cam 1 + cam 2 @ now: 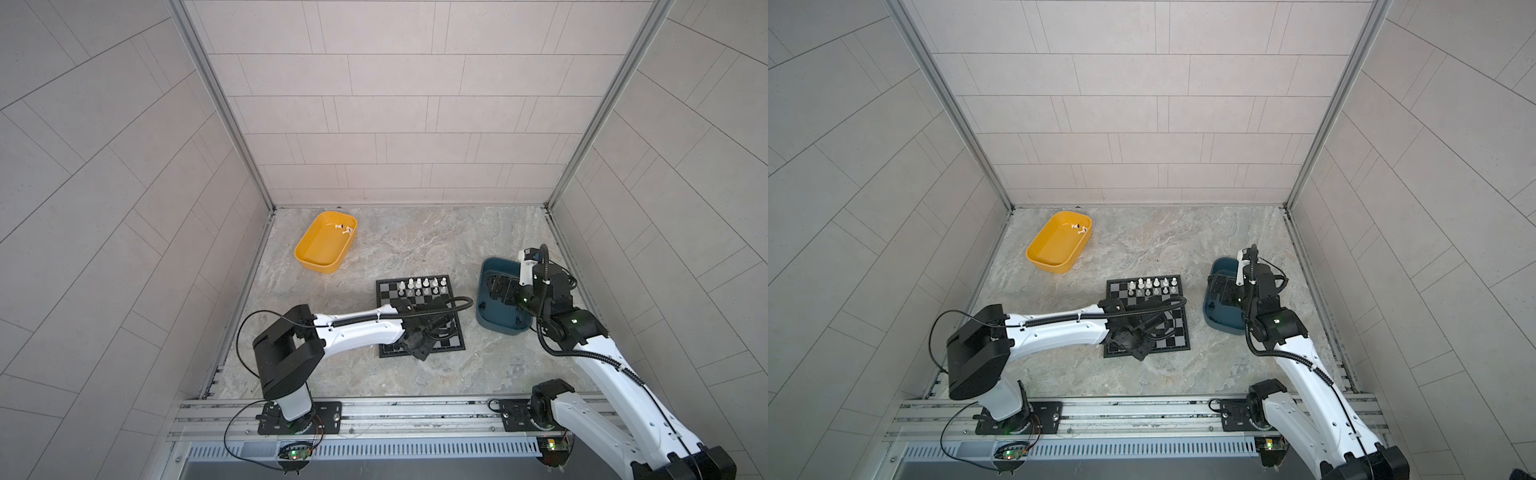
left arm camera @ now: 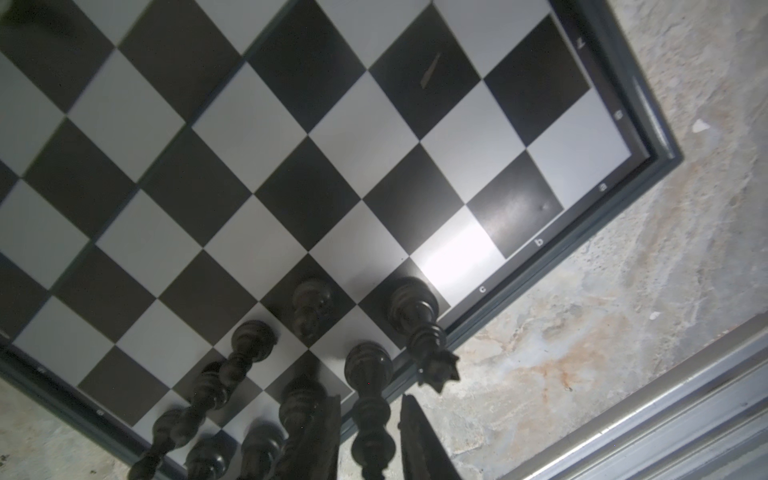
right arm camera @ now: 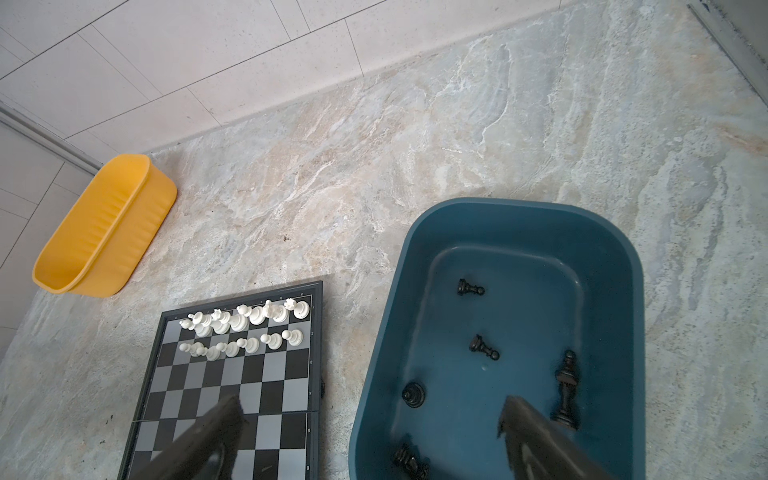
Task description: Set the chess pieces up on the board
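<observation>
The left claw was narrow around a black piece at the edge of the board; I could not tell if it gripped. More black pieces crowded close beside it. The right claw gaped wide over the teal tray.

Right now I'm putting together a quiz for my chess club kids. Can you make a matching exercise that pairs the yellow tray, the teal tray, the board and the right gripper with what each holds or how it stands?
Column one:
1. yellow tray
2. teal tray
3. board
4. right gripper

Column two:
A. two rows of standing white pieces
B. jaws wide open, holding nothing
C. toppled black pieces
D. a few leftover white pieces

Pairs: 1-D, 2-C, 3-A, 4-B
</observation>
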